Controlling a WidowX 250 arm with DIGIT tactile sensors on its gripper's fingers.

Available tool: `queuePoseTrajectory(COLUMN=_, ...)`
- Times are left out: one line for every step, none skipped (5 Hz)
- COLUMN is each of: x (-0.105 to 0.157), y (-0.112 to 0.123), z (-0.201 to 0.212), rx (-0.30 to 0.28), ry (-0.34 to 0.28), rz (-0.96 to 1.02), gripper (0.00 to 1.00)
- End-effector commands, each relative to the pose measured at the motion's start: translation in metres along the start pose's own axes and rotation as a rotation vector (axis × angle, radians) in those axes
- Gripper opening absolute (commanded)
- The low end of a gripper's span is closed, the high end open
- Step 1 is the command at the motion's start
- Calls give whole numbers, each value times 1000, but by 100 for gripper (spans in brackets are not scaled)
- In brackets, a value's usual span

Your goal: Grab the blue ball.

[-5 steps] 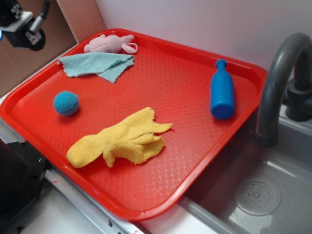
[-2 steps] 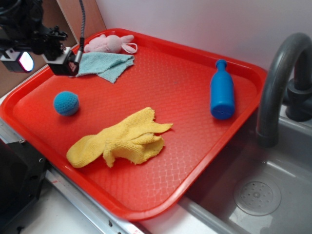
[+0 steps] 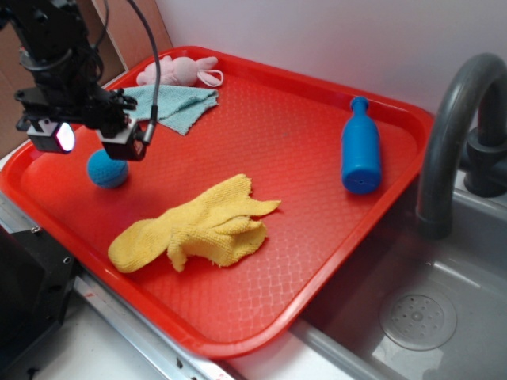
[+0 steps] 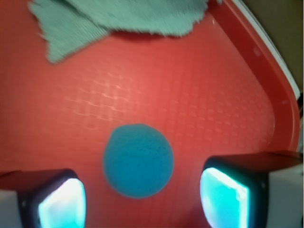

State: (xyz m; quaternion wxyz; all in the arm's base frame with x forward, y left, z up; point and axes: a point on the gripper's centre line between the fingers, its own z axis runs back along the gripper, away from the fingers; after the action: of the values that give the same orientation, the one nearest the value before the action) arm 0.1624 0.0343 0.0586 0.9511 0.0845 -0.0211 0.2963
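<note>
The blue ball (image 3: 104, 169) (image 4: 138, 160), round and fuzzy teal, lies on the red tray (image 3: 317, 229) near its left side. My gripper (image 3: 89, 141) (image 4: 142, 202) hangs just above the ball and partly covers its top in the exterior view. Through the wrist camera the ball sits between and slightly ahead of the two lit fingertips (image 4: 61, 202), which stand wide apart. The gripper is open and touches nothing.
A teal cloth (image 3: 170, 103) (image 4: 128, 19) and a pink plush toy (image 3: 176, 71) lie at the tray's back left. A yellow cloth (image 3: 198, 226) is in the middle front, a blue bottle-shaped toy (image 3: 360, 150) at right. A grey faucet (image 3: 455, 134) and sink (image 3: 412, 317) stand right.
My gripper has come down and rightward from the upper left corner to just above the blue ball. The ball and the other things have not moved.
</note>
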Motion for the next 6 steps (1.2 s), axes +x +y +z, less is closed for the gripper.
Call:
queuePoseTrajectory(x=10, y=7, z=-27, rx=-65, ry=63, rz=1, gripper=100)
queuePoseTrajectory(x=11, y=9, z=-36, rx=-58, ry=80, rz=-8, gripper=100)
queuePoseTrajectory(x=9, y=9, z=-38, rx=-73, ry=90, rz=-4, gripper=100)
queuePoseTrajectory(x=7, y=7, z=-38, rx=-70, ry=90, rz=-19, gripper=0)
queuePoseTrajectory(x=10, y=7, z=-15, rx=-110, ry=62, rz=-22, gripper=0)
queuePoseTrajectory(x=15, y=-1, z=24, rx=-188, ry=30, rz=-73, gripper=0)
